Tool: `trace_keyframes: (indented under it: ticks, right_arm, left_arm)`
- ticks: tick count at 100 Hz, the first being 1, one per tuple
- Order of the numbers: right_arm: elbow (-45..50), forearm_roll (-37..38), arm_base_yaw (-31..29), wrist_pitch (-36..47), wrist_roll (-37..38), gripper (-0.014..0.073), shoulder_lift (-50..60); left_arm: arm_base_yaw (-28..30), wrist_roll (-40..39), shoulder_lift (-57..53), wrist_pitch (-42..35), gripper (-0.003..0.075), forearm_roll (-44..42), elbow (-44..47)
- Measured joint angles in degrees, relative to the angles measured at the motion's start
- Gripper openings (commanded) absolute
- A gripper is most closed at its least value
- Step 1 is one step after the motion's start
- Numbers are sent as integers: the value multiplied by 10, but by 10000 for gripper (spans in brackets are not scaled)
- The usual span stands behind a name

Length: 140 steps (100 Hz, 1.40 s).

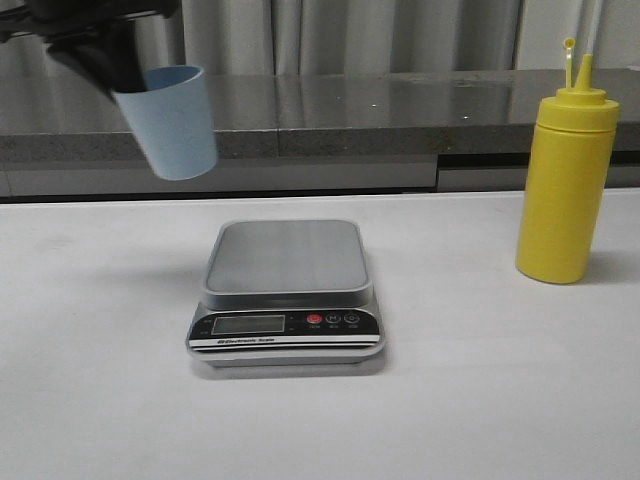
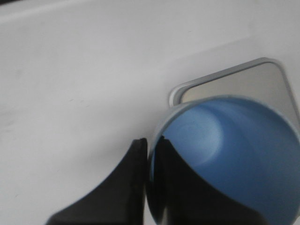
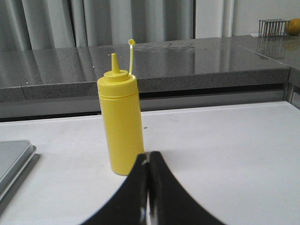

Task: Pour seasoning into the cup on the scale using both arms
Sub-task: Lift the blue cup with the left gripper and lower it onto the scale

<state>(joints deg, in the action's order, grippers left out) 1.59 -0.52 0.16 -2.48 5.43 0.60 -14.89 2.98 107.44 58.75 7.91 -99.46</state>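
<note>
Front view shows the white desk (image 1: pixel 90 400) with the digital kitchen scale (image 1: pixel 287 290) in its middle, platform bare. The yellow squeeze bottle (image 1: pixel 565 180) stands upright well to the right, cap off its nozzle. The left pincer (image 1: pixel 105 60) grips the pale blue cup (image 1: pixel 172 120) by its rim, tilted, in the air left of the scale. In the right wrist view, the right pincer (image 3: pixel 148 187) is clenched on nothing, near the bottle.

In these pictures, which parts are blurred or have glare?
Front view: cup and left hand slightly soft, stone counter shows reflections. Left wrist view: cup rim and fingers out of focus, scale soft. Right wrist view: bottle sharp, near fingers blurred.
</note>
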Motion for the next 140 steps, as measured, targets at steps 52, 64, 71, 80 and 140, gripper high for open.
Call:
trace_keyframes:
  ticks: [52, 64, 71, 80, 140]
  right_arm:
    - [0, 0, 0, 0, 0, -68, 0]
    - [0, 0, 0, 0, 0, -68, 0]
    - [0, 0, 0, 0, 0, -68, 0]
    - [0, 0, 0, 0, 0, -68, 0]
    - [0, 0, 0, 0, 0, -68, 0]
  left_arm:
    - [-109, 2, 121, 58, -20, -14, -106]
    - [-109, 2, 138, 68, -19, -16, -108]
    - [-109, 2, 140, 69, 11, -17, -108]
    - [-109, 2, 140, 70, 130, -17, -108]
    - [-109, -2, 94, 40, 232, -17, -109]
